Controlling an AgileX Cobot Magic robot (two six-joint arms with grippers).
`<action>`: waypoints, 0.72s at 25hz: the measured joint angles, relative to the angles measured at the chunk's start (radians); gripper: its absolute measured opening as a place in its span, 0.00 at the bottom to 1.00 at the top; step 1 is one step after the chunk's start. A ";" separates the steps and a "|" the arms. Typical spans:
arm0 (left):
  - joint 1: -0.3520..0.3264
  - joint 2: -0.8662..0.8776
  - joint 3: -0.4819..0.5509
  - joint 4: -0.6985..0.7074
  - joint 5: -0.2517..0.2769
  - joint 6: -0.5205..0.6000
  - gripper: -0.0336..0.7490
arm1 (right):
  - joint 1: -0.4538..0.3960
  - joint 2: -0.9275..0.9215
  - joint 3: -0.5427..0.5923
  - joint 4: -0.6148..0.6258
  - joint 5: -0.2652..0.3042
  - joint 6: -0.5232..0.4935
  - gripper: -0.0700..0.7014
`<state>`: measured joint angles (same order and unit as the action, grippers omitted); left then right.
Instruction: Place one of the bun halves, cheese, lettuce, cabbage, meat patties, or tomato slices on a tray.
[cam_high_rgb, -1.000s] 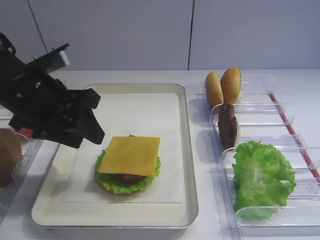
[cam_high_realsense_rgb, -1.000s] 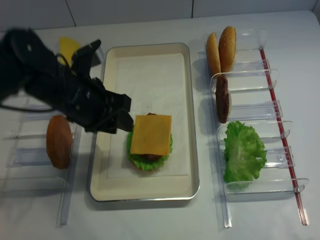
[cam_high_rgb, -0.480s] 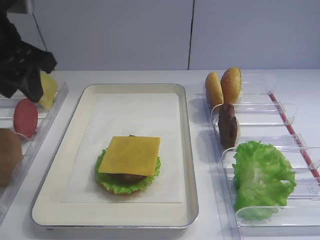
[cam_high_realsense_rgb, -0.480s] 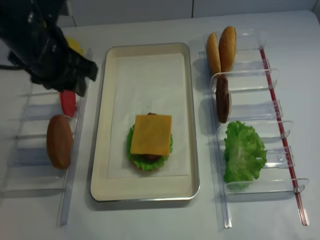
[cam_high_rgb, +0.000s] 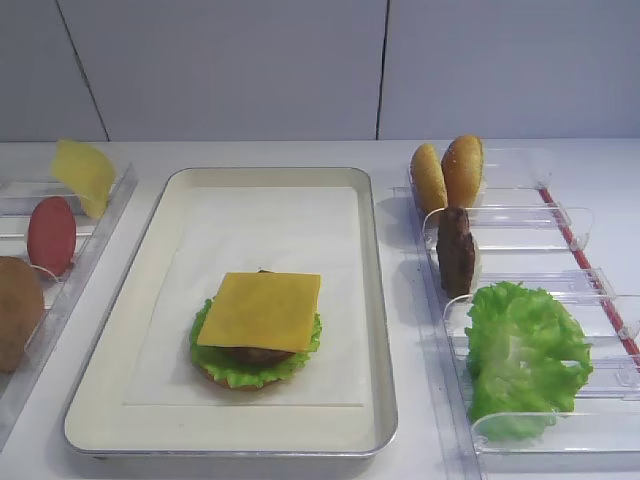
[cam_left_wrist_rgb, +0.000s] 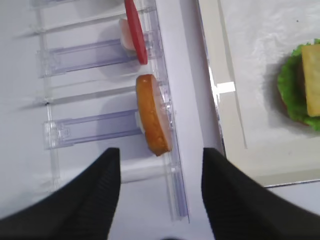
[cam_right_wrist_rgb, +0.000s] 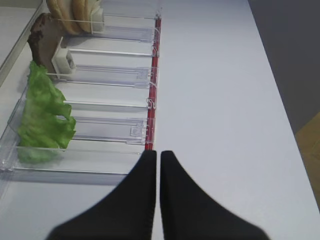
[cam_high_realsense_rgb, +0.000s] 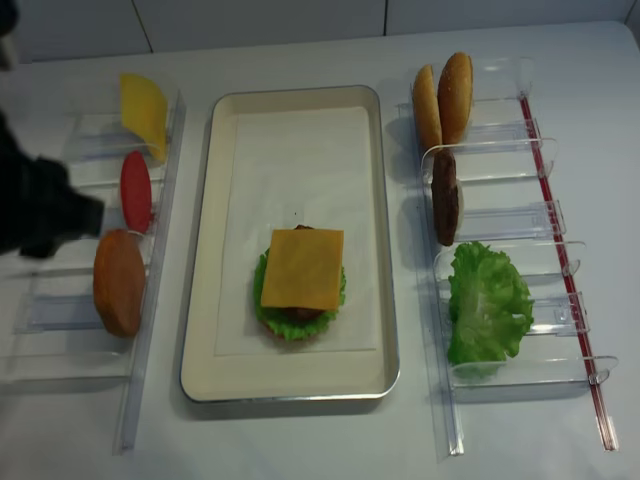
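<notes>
The white desk (cam_high_rgb: 400, 150) meets a plain grey wall (cam_high_rgb: 300, 60) at the top of the frame. The tray (cam_high_rgb: 378, 330) sits mid-frame, with the cheese (cam_high_rgb: 260, 310) lying on a meat patty on lettuce (cam_high_rgb: 235, 370) in its lower half. The left pincer (cam_left_wrist_rgb: 160, 172) is wide apart and empty; the right pincer (cam_right_wrist_rgb: 158, 165) is pressed together, holding nothing.

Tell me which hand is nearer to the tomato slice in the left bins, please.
The left hand. It hangs open over the left bins, close to the tomato slice, with the bun half between them. The right hand is shut, far across the tray, beside the lettuce.

Cheese (cam_high_rgb: 261, 311) on patty on lettuce (cam_high_rgb: 229, 368) in tray (cam_high_rgb: 378, 300) centre, bins (cam_high_rgb: 520, 225) right, bin (cam_high_realsense_rgb: 100, 300) left
</notes>
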<state>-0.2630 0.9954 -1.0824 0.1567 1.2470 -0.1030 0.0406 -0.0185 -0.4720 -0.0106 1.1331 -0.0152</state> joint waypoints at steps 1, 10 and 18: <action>0.000 -0.039 0.025 -0.002 0.002 -0.009 0.48 | 0.000 0.000 0.000 0.000 0.000 0.000 0.16; 0.000 -0.348 0.252 -0.065 0.010 -0.016 0.48 | 0.000 0.000 0.000 0.000 0.000 0.000 0.16; 0.000 -0.594 0.447 -0.082 0.012 -0.005 0.42 | 0.000 0.000 0.000 0.000 0.000 0.000 0.16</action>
<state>-0.2630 0.4010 -0.6351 0.0748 1.2591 -0.1085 0.0406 -0.0185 -0.4720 -0.0106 1.1331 -0.0152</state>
